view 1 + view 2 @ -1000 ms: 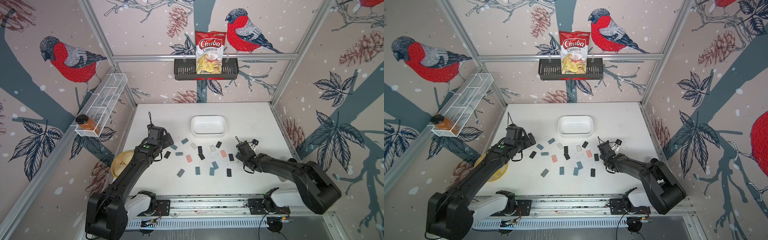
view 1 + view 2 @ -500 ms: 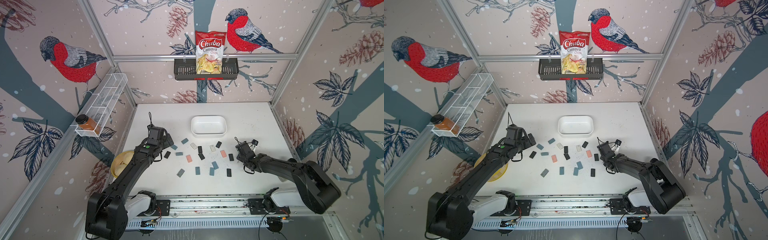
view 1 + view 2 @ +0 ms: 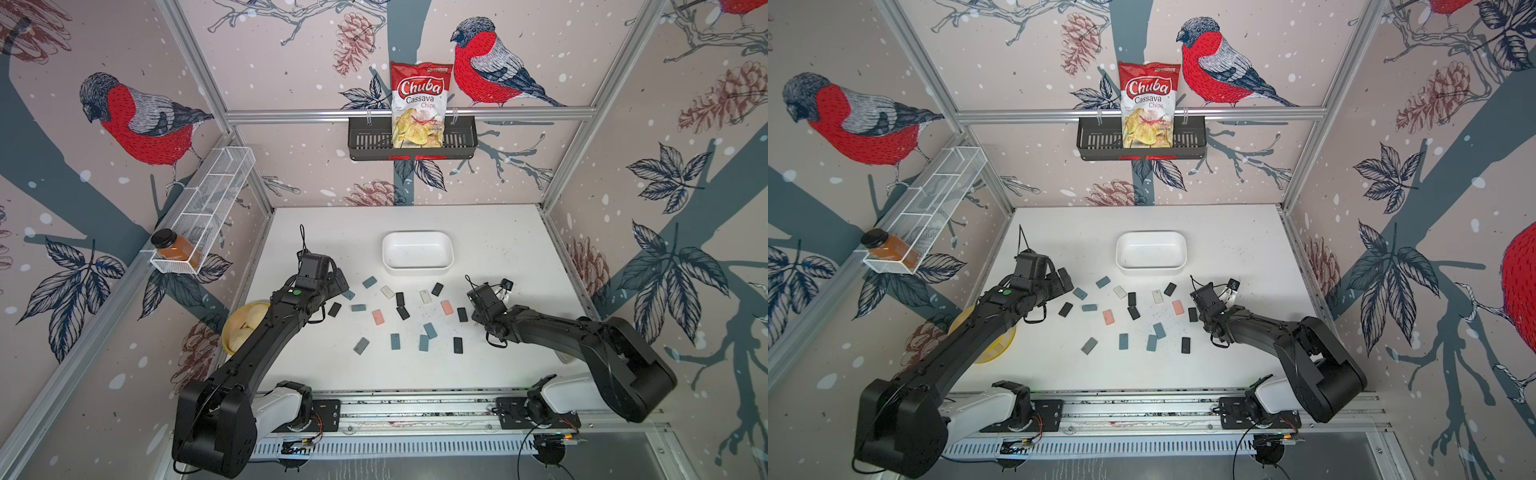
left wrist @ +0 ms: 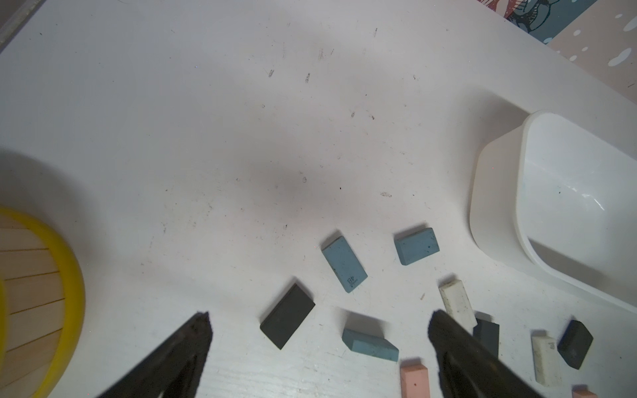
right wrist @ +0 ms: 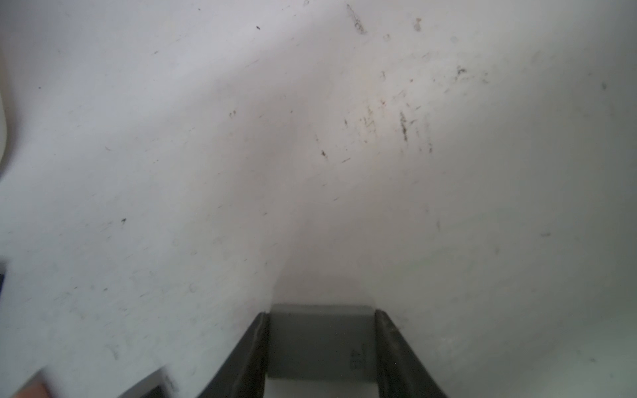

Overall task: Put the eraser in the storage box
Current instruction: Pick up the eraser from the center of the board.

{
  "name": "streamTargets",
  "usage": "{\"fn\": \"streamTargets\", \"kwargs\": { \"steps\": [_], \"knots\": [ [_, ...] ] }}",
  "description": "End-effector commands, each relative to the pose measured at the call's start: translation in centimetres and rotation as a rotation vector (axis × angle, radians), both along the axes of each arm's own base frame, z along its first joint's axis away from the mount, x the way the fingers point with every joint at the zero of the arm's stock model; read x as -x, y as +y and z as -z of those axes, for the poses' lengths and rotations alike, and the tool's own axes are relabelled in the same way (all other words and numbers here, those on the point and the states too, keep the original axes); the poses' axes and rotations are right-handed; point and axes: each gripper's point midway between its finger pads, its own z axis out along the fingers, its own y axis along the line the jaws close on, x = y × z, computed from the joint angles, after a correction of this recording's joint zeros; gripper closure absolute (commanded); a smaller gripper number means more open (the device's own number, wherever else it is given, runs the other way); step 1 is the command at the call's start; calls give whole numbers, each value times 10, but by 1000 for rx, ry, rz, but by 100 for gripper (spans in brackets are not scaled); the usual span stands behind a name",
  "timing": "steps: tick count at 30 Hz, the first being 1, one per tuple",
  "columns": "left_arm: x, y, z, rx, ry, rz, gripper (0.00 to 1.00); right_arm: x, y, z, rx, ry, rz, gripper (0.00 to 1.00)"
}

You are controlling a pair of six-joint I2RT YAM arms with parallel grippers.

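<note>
A grey eraser (image 5: 320, 341) sits between the fingers of my right gripper (image 5: 320, 315), which is shut on it just above the white table. In both top views that gripper (image 3: 476, 296) (image 3: 1200, 297) is low at the right end of the scattered erasers and hides the held one. The white storage box (image 3: 417, 271) (image 3: 1150, 271) stands behind the erasers, with nothing visible in it. My left gripper (image 4: 319, 317) (image 3: 338, 282) is open over the left end of the spread, above a black eraser (image 4: 287, 320) and a blue eraser (image 4: 370, 344).
Several blue, black, pink and white erasers lie loose mid-table, among them a pink eraser (image 3: 378, 316). A yellow bowl (image 3: 243, 328) sits at the left edge under my left arm. A black basket (image 3: 365, 143) with a chips bag hangs on the back wall. A white wire rack (image 3: 208, 203) holds a jar (image 3: 172, 247).
The right gripper's jaws have narrowed onto the grey eraser. Neither arm has visibly shifted, and the left gripper has stayed open.
</note>
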Motion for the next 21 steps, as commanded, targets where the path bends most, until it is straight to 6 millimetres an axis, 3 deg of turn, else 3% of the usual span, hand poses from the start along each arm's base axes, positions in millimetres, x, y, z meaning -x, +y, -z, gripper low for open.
{"fn": "streamTargets", "kwargs": {
  "steps": [1,6,8,21],
  "knots": [
    [2,0,2,-9,13,10,1,44,3,29,-41,230,-39,52],
    [2,-1,3,-5,19,14,1,42,4,30,-28,241,-47,47],
    [2,-2,4,-4,23,16,1,41,5,30,-22,244,-51,57],
    [2,-3,4,-1,26,21,1,38,7,29,-29,240,-53,60]
  ]
}}
